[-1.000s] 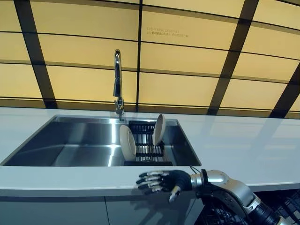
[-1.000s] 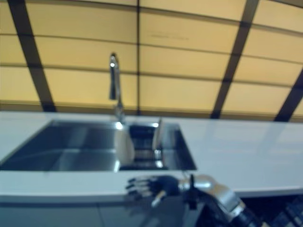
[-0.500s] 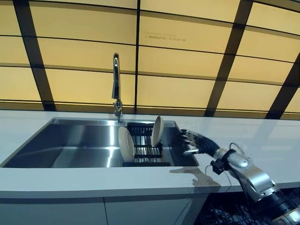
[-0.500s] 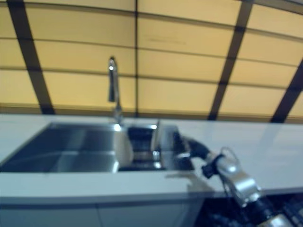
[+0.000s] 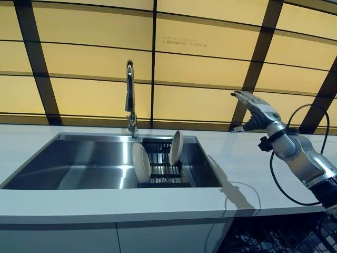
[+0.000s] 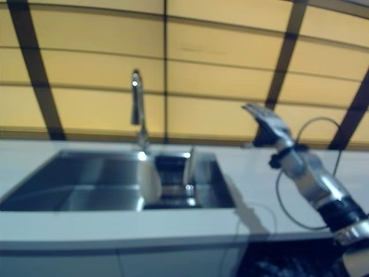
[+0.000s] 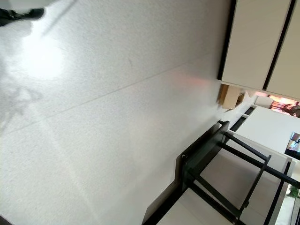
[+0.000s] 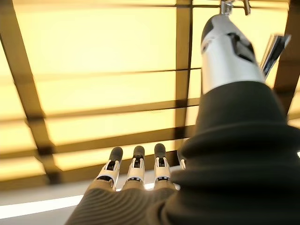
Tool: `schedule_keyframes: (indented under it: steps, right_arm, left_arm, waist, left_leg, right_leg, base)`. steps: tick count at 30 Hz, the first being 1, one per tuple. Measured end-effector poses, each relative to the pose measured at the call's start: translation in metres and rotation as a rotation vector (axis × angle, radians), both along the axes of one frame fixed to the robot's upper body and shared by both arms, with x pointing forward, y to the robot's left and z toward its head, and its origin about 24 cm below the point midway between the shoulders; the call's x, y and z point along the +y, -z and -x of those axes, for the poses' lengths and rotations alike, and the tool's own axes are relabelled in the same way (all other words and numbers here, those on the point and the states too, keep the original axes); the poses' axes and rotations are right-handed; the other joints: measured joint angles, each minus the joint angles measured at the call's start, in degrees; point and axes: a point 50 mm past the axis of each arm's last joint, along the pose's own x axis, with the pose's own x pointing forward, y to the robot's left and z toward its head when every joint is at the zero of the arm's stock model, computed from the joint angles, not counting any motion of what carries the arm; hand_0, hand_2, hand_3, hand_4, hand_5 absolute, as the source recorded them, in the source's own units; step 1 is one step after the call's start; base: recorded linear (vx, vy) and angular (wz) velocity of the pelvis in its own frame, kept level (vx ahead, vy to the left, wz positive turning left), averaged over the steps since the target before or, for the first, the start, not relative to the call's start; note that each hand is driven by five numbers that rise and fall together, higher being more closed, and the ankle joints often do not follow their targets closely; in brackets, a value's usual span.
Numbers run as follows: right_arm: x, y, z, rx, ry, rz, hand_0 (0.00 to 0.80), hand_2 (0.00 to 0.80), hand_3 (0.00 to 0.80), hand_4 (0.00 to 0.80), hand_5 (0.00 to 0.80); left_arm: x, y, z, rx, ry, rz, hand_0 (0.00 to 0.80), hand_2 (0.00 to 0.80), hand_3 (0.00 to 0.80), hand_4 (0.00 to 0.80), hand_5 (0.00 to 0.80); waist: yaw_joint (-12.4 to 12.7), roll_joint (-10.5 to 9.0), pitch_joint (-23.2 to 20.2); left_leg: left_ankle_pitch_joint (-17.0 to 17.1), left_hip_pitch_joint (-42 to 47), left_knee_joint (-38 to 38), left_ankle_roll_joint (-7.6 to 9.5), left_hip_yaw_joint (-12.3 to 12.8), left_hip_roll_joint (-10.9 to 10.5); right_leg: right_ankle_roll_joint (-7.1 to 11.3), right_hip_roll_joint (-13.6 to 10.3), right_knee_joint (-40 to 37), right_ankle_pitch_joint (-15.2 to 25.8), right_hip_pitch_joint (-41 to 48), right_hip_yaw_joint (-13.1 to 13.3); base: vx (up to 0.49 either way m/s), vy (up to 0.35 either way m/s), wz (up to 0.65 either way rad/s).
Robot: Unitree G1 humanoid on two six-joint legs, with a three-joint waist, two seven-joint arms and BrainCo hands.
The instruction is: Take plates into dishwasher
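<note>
Two white plates stand on edge in a black rack (image 5: 160,169) at the right end of the steel sink (image 5: 79,163): a near plate (image 5: 141,162) and a far plate (image 5: 177,147). My right hand (image 5: 256,112) is raised high above the white counter (image 5: 263,163), right of the sink, well clear of the plates. Its fingers (image 8: 136,164) are straight and hold nothing, so it is open. The dishwasher's dark wire rack (image 5: 274,240) shows below the counter at the lower right. My left hand appears in no view.
A tall chrome tap (image 5: 130,92) rises behind the sink. A yellow panelled wall (image 5: 200,63) with dark bars closes off the back. The left wrist view shows pale floor (image 7: 93,117) and a black metal frame (image 7: 220,164).
My right hand has risen from below the counter's front edge, passed by the sink's right end and gone up and right to above the counter, empty throughout. The plates have not moved.
</note>
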Motion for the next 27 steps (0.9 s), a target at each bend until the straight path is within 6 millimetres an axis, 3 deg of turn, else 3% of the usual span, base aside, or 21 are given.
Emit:
schedule_keyframes:
  steps: [4, 11, 15, 20, 24, 27]
  right_arm:
    - [0.002, 0.004, -0.005, -0.044, 0.04, 0.178, 0.0, 0.0, 0.0, 0.0, 0.0]
    - [0.008, 0.005, -0.011, -0.064, 0.051, 0.448, 0.0, 0.0, 0.0, 0.0, 0.0]
    - [0.005, -0.006, -0.017, -0.088, 0.091, 0.501, 0.0, 0.0, 0.0, 0.0, 0.0]
    - [-0.008, -0.016, -0.017, -0.123, 0.158, 0.543, 0.0, 0.0, 0.0, 0.0, 0.0]
    - [-0.01, -0.019, -0.017, -0.127, 0.179, 0.564, 0.0, 0.0, 0.0, 0.0, 0.0]
    - [-0.007, -0.035, -0.017, -0.168, 0.2, 0.579, 0.0, 0.0, 0.0, 0.0, 0.0]
  left_arm:
    - [-0.001, 0.0, -0.001, 0.005, 0.014, -0.001, 0.0, 0.0, 0.0, 0.0, 0.0]
    - [0.009, -0.003, -0.003, 0.003, 0.02, -0.022, 0.0, 0.0, 0.0, 0.0, 0.0]
    - [0.022, -0.007, -0.004, -0.049, -0.207, -0.006, 0.0, 0.0, 0.0, 0.0, 0.0]
    - [0.032, -0.011, -0.008, -0.146, -0.491, 0.019, 0.0, 0.0, 0.0, 0.0, 0.0]
    - [0.036, -0.012, -0.007, -0.159, -0.538, 0.017, 0.0, 0.0, 0.0, 0.0, 0.0]
    - [0.035, -0.012, -0.009, -0.171, -0.543, 0.024, 0.0, 0.0, 0.0, 0.0, 0.0]
  waist:
    - [2.62, -0.14, -0.08]
    - [4.35, -1.24, -0.05]
    - [4.56, -2.93, 1.1]
    - [6.44, -2.92, 4.33]
    - [7.28, -2.65, 5.54]
    - [7.72, -1.75, 7.01]
  left_leg:
    - [-0.12, -0.32, 0.02, 0.22, -0.53, -0.01]
    - [0.54, -3.07, 0.33, -0.16, -2.96, -0.1]
    - [1.64, -7.14, 0.54, -0.39, -4.0, -0.03]
    - [2.44, -10.25, 0.71, -0.68, -5.83, -0.07]
    - [2.46, -10.69, 0.66, -0.73, -6.24, -0.12]
    - [2.49, -11.59, 0.58, -0.7, -6.41, -0.31]
  right_leg:
    - [-0.05, -0.08, 0.0, -0.05, -0.05, -0.51]
    - [-0.1, -0.28, 0.02, -0.35, -1.2, -2.71]
    - [-0.01, -0.23, 0.11, 0.07, -4.97, -3.85]
    - [-0.34, -0.23, 0.24, 0.34, -7.23, -5.33]
    - [-0.34, -0.18, 0.24, 0.31, -7.45, -5.99]
    - [-0.6, -0.36, 0.25, 0.47, -8.18, -6.06]
  base:
    - [0.064, -0.027, 0.07]
    - [0.057, -0.069, 0.17]
    - [-0.114, -0.097, 0.14]
    - [-0.044, -0.049, 0.17]
    - [0.01, -0.004, 0.06]
    - [-0.037, 0.012, 0.04]
